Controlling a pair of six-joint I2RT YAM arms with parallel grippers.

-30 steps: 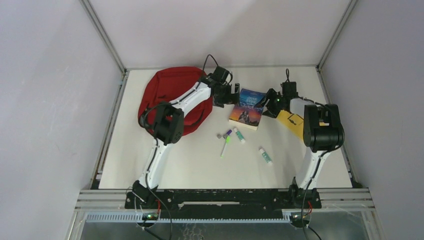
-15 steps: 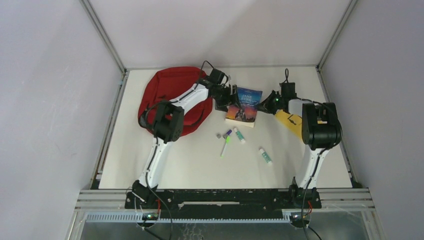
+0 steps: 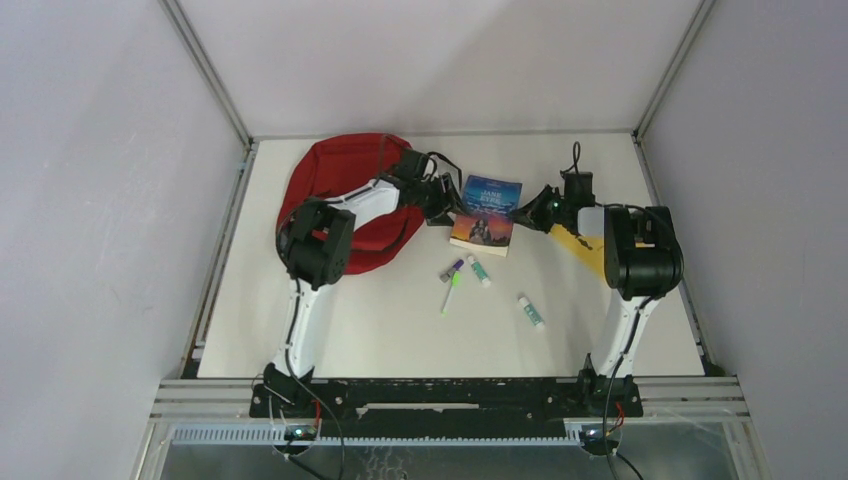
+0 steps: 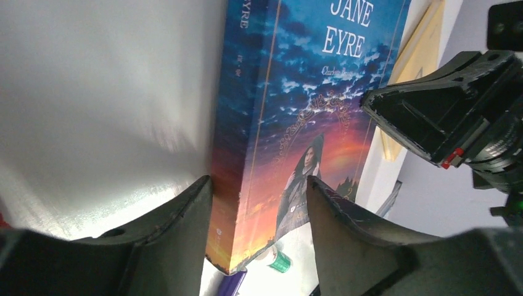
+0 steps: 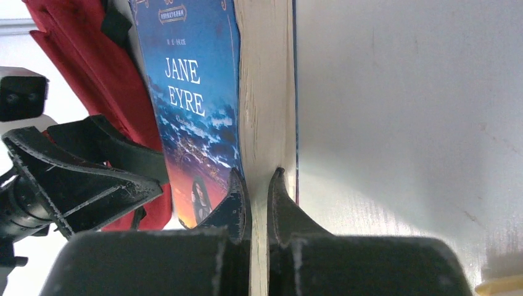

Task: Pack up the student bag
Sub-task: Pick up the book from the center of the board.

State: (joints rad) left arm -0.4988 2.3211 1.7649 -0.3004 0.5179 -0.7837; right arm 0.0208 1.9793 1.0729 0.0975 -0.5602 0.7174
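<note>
TOP: student bag (image 3: 335, 175) lying just left of book (image 3: 487, 208), nothing loaded yet | L WRIST: left gripper (image 4: 259, 185) narrowing from wide, jaws straddling book's spine edge, not clamping yet | R WRIST: right gripper (image 5: 253, 176) now snapped to, pinching book's page edge; two-arm lift likely pending.

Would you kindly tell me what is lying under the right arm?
A flat yellow item, perhaps an envelope, lies on the table. Only part of it shows; the arm covers the rest, so its full shape cannot be seen.

White table (image 3: 400, 340), red bag (image 3: 340, 165), book (image 3: 487, 210), pen (image 3: 450, 293)
</note>
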